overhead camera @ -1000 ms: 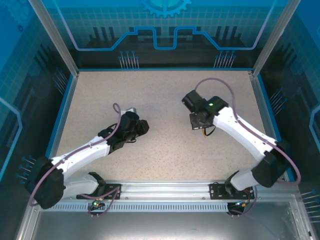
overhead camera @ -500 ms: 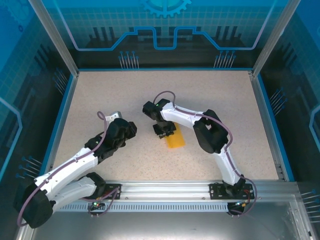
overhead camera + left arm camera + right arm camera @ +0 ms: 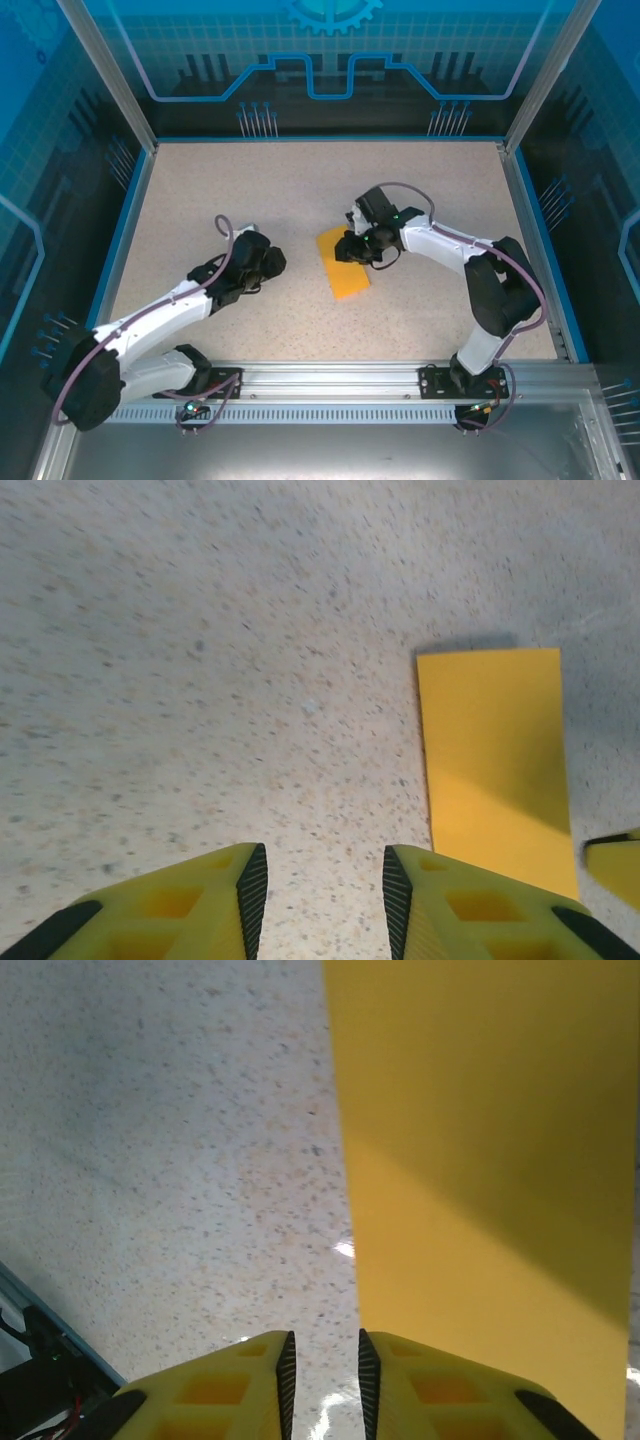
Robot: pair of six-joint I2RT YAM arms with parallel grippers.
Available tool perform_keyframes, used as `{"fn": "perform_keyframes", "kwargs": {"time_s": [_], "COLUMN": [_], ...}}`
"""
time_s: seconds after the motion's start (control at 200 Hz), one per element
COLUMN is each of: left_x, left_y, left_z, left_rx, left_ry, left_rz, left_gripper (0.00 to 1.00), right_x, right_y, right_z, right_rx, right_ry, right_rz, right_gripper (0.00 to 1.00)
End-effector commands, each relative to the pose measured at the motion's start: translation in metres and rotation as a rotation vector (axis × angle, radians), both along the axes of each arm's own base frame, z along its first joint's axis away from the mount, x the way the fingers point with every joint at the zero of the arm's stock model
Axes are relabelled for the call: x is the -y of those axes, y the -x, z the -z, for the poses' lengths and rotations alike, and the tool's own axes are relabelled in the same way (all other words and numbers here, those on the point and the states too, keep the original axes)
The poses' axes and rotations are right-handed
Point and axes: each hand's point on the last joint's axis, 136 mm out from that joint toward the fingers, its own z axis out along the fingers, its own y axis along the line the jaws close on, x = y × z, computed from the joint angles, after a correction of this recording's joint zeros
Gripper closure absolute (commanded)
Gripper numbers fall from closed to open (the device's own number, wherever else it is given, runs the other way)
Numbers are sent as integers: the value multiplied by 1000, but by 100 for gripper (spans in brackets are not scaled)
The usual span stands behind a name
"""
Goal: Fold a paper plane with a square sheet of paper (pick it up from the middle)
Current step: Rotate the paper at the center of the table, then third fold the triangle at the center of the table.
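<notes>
sheet of paper (image 3: 345, 272) | orange-yellow, narrow rectangle | lying flat, centre

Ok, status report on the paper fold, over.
Left tool open, empty, apart from the paper. Right tool slightly open, straddling the paper's edge, gripping nothing. Paper flat on the table, a narrow rectangle. No obstruction seen.

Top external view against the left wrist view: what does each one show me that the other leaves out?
From above: the left arm and right arm whole, the right gripper over the far end of the yellow paper, and the table's blue rim. Left wrist: a close look at the left gripper, fingers apart with nothing between them, above bare speckled surface. Both: that yellow paper lying flat, a long rectangle.
</notes>
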Motion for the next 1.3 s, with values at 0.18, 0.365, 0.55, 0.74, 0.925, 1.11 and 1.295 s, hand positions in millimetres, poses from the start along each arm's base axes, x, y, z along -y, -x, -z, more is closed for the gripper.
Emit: {"fn": "perform_keyframes", "kwargs": {"time_s": [0.18,0.365,0.55,0.74,0.925,1.11,1.295], "left_x": [59,82,96,112,125,130,122], "left_y": [-18,-24,-35,-49,-61,-64,-69], "left_z": [-1,9,21,29,35,43,56], "left_rx": [-88,-161,-230,-269,-287,-301,-315], "left_ry": [134,173,209,241,265,257,212], "left_rz": [187,253,279,328,363,398,389], "left_gripper": [59,60,66,74,81,82,84], "right_x": [-19,-17,-16,-25,-13,18,41], "right_y": [13,16,27,31,21,20,19], "right_z": [38,65,81,71,38,27,34], "right_rx": [-75,-119,-160,-142,-38,9,-5], "right_ry": [-94,-65,-65,-107,-159,-87,-69], "right_rz": [-30,97,252,317,282,245,257], "right_gripper": [79,80,81,80,77,71,66]}}
